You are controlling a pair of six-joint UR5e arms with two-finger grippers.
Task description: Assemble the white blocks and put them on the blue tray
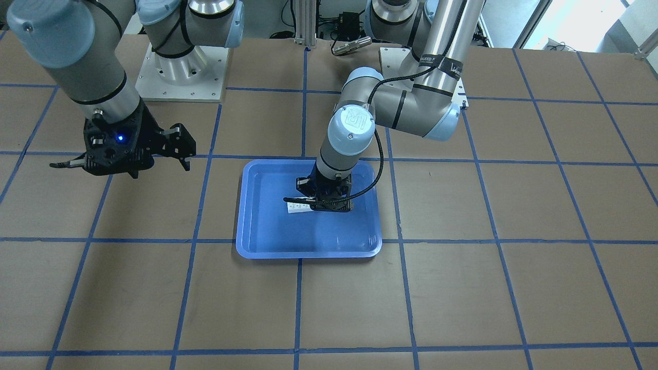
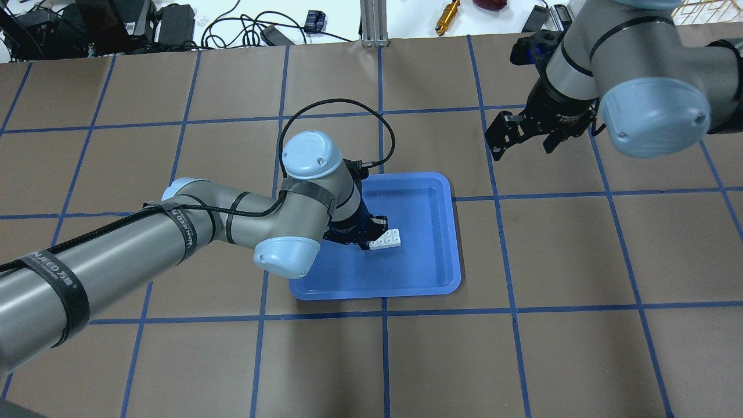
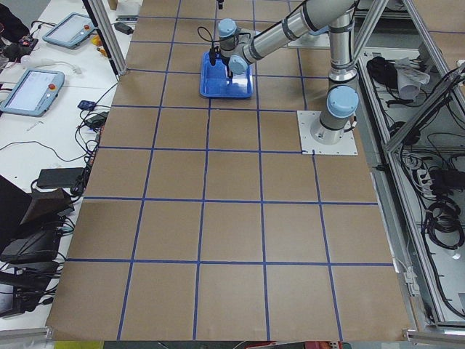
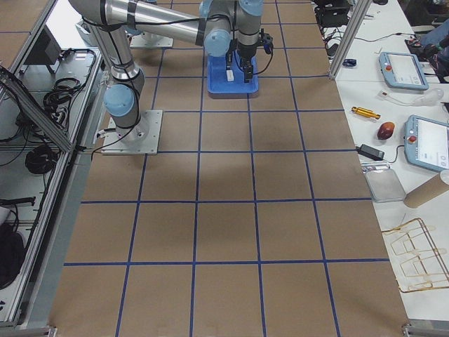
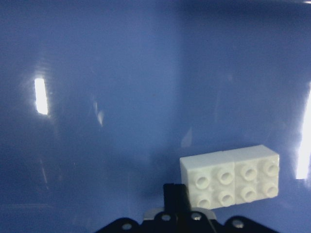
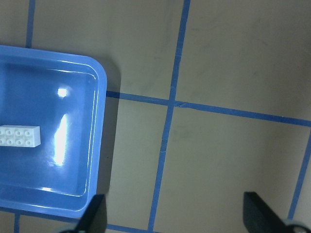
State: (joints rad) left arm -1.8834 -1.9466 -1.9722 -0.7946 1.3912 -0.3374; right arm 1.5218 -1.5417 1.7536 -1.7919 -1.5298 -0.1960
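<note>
Resting on the bench (image 2: 580, 360), the blue tray (image 2: 424, 261) has the left gripper (image 2: 370, 239) low inside it; its jaws are shut. The right gripper (image 2: 522, 145) hangs aside, jaws spread, empty. The white blocks (image 2: 388, 238), joined, lie on the tray floor: placement looks done, retreat remains.

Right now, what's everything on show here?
blocks: two joined into one brick, white, lying in the tray
tray: one, blue, mid-table
table: one, brown with a blue tape grid
pendants: two, grey with screens, side bench
left arm: grey and pale blue, reaching over the tray
right arm: same colours, off to the tray's side
left gripper: black, low at the blocks' end, shut
right gripper: black, open, above the table
</note>
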